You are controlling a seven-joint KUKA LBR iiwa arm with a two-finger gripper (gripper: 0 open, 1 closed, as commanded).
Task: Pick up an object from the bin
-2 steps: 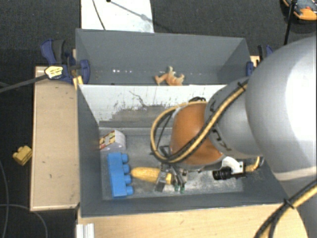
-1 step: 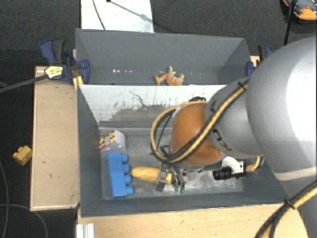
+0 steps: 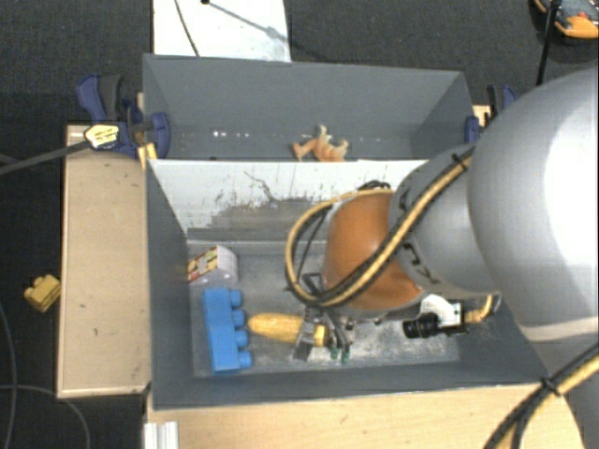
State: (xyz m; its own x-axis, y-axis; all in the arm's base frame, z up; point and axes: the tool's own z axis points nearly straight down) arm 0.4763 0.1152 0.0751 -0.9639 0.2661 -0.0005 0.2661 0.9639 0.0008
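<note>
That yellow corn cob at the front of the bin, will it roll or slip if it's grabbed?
The yellow corn cob looks rounded and tapered, so it would probably roll if nudged. It seems smooth plastic, so it may slip. The blue brick at its left end would likely block a push that way.

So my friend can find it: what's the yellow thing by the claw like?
In the grey metal bin, look lower left. Right of the blue plastic toy brick lies a yellow toy corn cob: long, the only yellow thing there.
</note>
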